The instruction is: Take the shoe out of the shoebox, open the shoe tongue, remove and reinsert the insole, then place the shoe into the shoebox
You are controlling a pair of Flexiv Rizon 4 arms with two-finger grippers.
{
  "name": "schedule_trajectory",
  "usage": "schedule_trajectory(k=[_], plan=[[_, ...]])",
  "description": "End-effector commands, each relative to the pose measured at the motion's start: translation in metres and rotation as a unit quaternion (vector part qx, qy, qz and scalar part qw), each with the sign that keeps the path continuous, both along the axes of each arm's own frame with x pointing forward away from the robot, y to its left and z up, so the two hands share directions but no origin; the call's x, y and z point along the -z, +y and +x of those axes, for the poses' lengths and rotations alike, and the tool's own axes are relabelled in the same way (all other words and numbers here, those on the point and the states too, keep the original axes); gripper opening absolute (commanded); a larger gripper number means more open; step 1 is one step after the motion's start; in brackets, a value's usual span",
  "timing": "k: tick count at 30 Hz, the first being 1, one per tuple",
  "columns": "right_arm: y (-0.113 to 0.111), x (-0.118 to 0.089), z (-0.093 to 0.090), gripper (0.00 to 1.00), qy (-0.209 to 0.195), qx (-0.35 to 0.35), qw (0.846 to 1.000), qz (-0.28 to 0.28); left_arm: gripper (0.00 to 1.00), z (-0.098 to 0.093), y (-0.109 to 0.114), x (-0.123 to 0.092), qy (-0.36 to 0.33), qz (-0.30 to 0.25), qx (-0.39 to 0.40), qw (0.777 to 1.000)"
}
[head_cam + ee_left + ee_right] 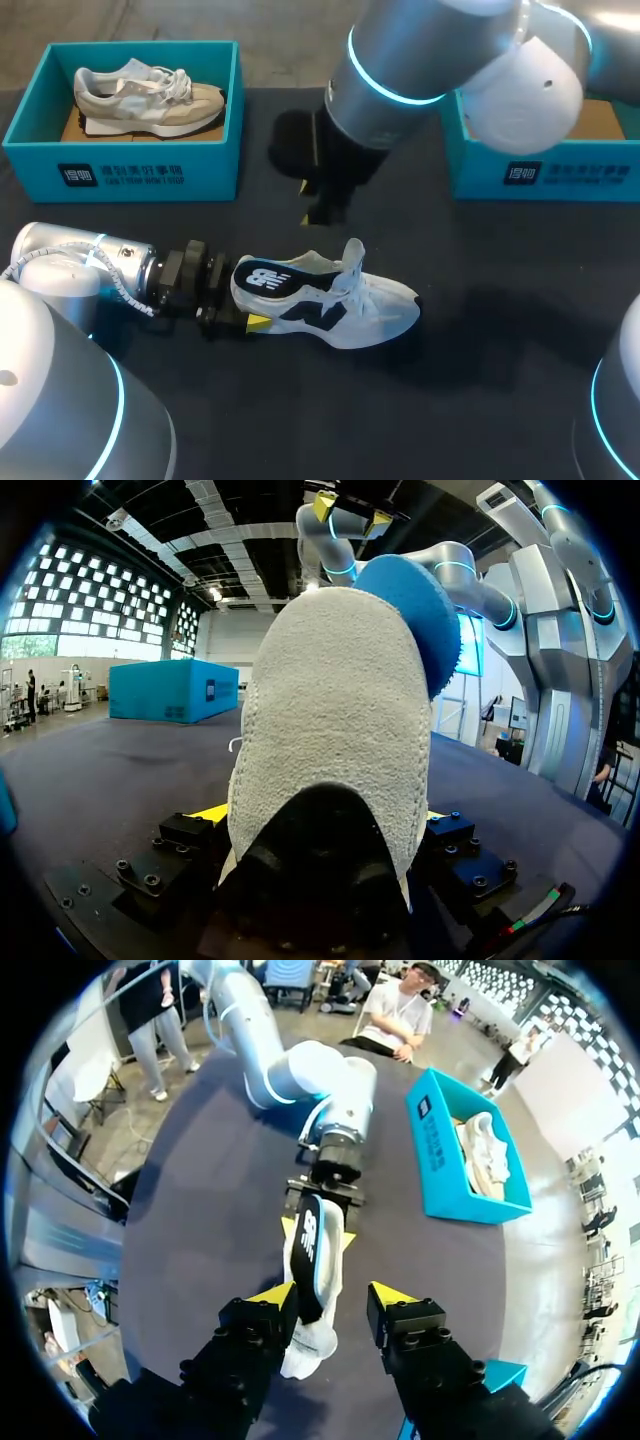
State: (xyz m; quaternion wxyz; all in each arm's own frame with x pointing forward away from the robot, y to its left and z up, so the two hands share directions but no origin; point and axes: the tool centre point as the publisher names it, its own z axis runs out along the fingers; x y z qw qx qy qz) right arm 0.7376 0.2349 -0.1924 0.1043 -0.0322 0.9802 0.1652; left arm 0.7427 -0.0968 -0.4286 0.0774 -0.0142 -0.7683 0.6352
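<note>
dark table (500, 400), teal left shoebox (140, 178), teal right shoebox (560, 178), white shoe (385, 312) mid-table

White shoe (340, 305), sole down on table (500, 400), dark insole (268, 278) inside, heel in left claw (243, 296)

At ten o'clock on the bench (480, 380), teal shoebox (215, 170): front wall bears a dark label (120, 178) with white characters and, beside it, two lines of small dark characters, too small to make out; second teal shoebox (480, 175), two o'clock, carries a matching label (568, 172) on its front wall, equally unreadable. At centre, shoe (380, 310), heel toward nine o'clock: black insole (262, 285) printed with a white emblem, outer side marked with a large dark letter-shaped emblem (322, 318); any finer print on either cannot be made out.
</note>
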Motion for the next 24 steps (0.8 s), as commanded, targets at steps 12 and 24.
schedule_trajectory(k=[12,24], plan=[[0.026,0.05,0.007,0.34,0.029,-0.012,0.999,0.014,0.0,0.002,-0.001,0.004,0.0,0.0,-0.001,1.0],[0.04,0.08,0.017,0.33,0.052,-0.029,0.998,0.029,0.0,0.002,-0.001,0.004,0.0,0.0,-0.001,1.0]])
